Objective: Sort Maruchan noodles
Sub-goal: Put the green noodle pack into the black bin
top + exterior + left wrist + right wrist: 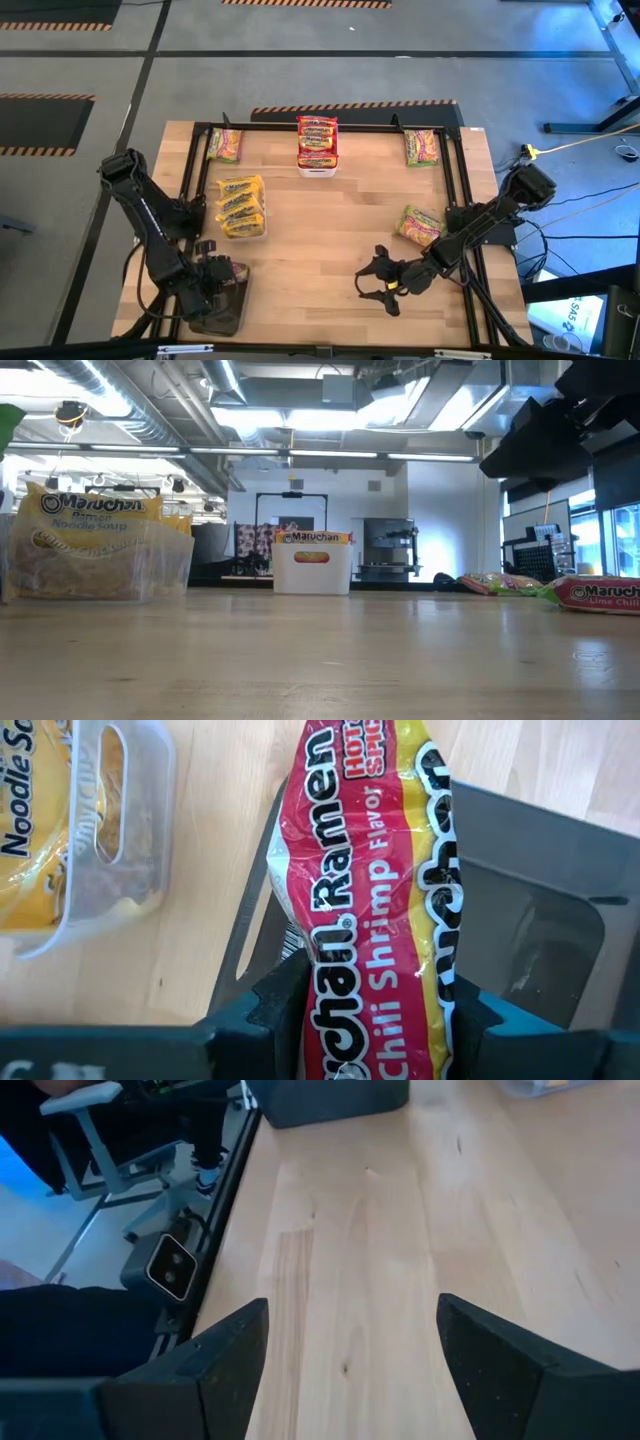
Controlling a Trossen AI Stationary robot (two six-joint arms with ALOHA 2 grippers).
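Pinching one red and yellow chili shrimp packet [370, 870] tight in the left gripper [375, 1010], a finger pressed on each side, down at the near left corner of the table [330, 250]. Gripping it by one end, likely to stop the crinkly bag from sliding out. Hanging right over the dark tray [540, 870], just beside the clear bin [150, 830], so maybe about to go down in the tray, or maybe on the way to some other bin; hard to tell which. Sorted by colour so far, by the look of things: yellow packets [241, 207] stacked in the clear bin, red packets [317, 140] piled in the white bin [317, 171] at the far middle edge, each kind kept apart. Loose on the wood, not yet in any bin: a far left packet [226, 145], a far right packet [421, 147] and a near right packet [418, 224], all green and pink. Hovering with the right gripper [380, 282] low over bare wood near the front, fingers spread wide, holding nothing, not far from the near right packet and so well placed to fetch it. Maybe halfway through the sorting. Gently with these thin bags: easy to crush the noodles with too hard a squeeze, and easy to drop one with too soft a squeeze.
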